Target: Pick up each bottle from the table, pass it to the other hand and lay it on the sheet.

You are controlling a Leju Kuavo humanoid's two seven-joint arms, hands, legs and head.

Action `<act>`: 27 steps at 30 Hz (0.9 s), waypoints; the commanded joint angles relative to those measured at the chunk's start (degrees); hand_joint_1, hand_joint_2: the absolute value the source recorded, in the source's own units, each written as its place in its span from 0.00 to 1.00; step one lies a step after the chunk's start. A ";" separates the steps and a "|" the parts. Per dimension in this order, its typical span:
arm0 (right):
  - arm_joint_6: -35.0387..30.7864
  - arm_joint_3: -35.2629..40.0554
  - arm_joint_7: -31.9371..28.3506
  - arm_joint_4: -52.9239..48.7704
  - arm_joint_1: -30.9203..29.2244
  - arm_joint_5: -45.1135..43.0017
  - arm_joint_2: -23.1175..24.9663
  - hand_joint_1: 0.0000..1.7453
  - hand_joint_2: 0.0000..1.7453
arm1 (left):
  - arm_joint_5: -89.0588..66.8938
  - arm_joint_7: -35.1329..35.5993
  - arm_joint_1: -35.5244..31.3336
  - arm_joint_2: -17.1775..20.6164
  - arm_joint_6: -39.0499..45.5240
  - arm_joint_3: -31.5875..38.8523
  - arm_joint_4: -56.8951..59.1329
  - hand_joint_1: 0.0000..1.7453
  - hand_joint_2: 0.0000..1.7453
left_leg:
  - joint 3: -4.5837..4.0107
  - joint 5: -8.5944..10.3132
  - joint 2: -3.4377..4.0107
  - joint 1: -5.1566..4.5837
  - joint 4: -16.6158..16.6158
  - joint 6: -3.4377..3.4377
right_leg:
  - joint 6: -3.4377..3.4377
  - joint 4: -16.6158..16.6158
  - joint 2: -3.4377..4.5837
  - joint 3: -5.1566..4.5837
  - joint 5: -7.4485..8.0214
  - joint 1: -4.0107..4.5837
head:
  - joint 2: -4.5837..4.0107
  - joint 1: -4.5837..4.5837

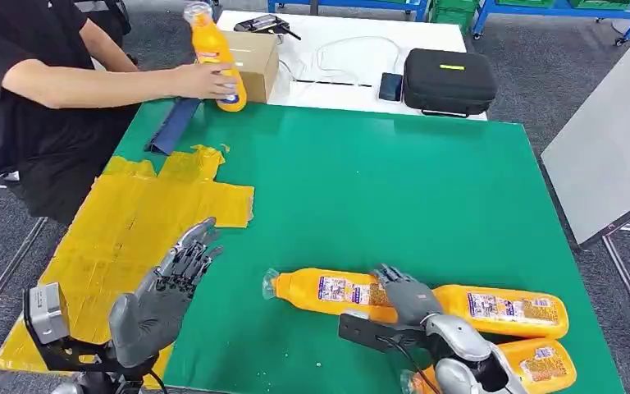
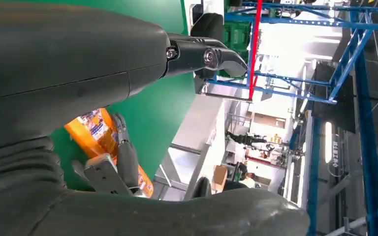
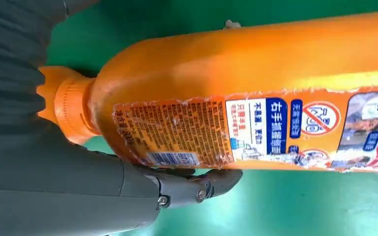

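Observation:
Three orange bottles lie at the green table's front right: one (image 1: 328, 291) with its cap to the left, a second (image 1: 504, 310) to its right, a third (image 1: 541, 365) nearest me. My right hand (image 1: 410, 300) rests over the gap between the first two, fingers stretched. Close up, its thumb (image 3: 197, 187) lies against the labelled side of a bottle (image 3: 256, 73) on the table. My left hand (image 1: 164, 300) hovers open and holds nothing, at the edge of the yellow sheet (image 1: 123, 222). A person at the far left holds a fourth bottle (image 1: 213, 53) upright.
A cardboard box (image 1: 258, 57), a phone (image 1: 390, 86) and a black case (image 1: 449, 80) sit on the white table behind. A blue strip (image 1: 172, 125) lies at the green table's back left. A white board (image 1: 615, 156) stands to the right.

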 commanded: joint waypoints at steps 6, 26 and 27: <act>0.43 2.11 -1.36 10.93 -5.58 -0.84 2.61 0.00 1.00 | 0.71 0.70 -2.47 1.65 -0.71 -1.83 3.28 0.00 0.00 | 0.15 0.02 0.44 0.05 -0.07 -0.13 | -0.10 -0.10 0.01 0.13 0.07 0.09 | 0.00 0.00; 1.08 3.97 -4.75 15.06 -3.09 0.28 -0.51 1.00 1.00 | 3.01 2.02 -3.97 1.45 -1.40 -2.08 3.33 0.00 0.00 | 0.30 0.02 0.17 0.05 -0.08 -0.10 | -0.07 -0.14 -0.17 0.27 0.01 0.08 | 0.00 0.00; 1.10 3.99 -4.89 15.23 -2.99 0.51 -0.62 1.00 1.00 | 3.17 2.14 -4.07 1.46 -1.45 -2.16 3.30 0.00 0.00 | 0.36 0.03 0.26 0.07 -0.11 -0.14 | -0.11 -0.20 -0.25 0.36 0.02 0.12 | 0.00 0.00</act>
